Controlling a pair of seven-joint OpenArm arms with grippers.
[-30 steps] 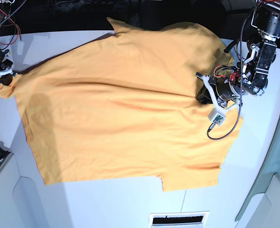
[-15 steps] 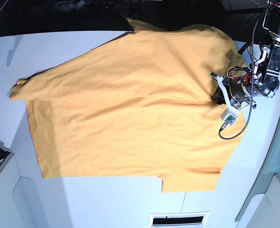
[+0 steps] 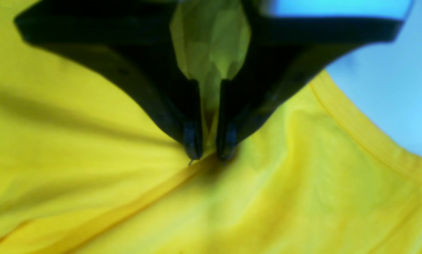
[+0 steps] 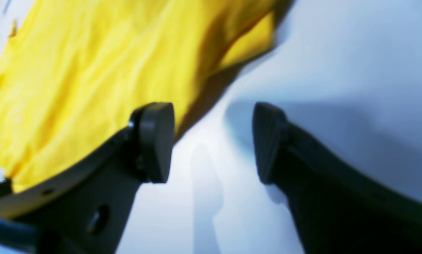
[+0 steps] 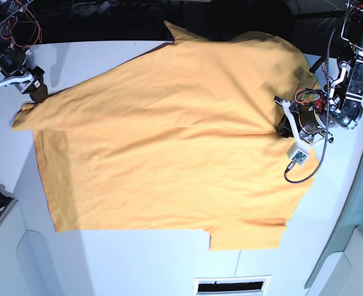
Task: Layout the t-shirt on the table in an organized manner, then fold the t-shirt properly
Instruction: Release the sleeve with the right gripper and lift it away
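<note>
The orange-yellow t-shirt (image 5: 169,142) lies spread wide across the white table (image 5: 132,265), with a sleeve (image 5: 246,231) toward the front edge. At its right side my left gripper (image 5: 282,128) pinches the cloth. In the left wrist view that gripper (image 3: 209,148) is shut on a raised fold of the t-shirt (image 3: 90,141), beside a ribbed hem (image 3: 355,130). My right gripper (image 5: 38,94) hovers at the far left, just above the shirt's pointed left corner (image 5: 18,118). Seen from the right wrist, this gripper (image 4: 212,141) is open over bare table (image 4: 338,70), with the t-shirt (image 4: 90,70) behind its left pad (image 4: 156,141).
A grey cable loop (image 5: 304,166) with a small white box (image 5: 297,154) hangs from the left arm onto the shirt. A dark vent slot (image 5: 230,285) sits at the table's front edge. Wires (image 5: 8,24) cluster at the back left. The shirt's far edge overhangs the table's dark back.
My right gripper has let go of the shirt's left corner and opened, and now stands just above it. The shirt shifted right with the left gripper, then settled.
</note>
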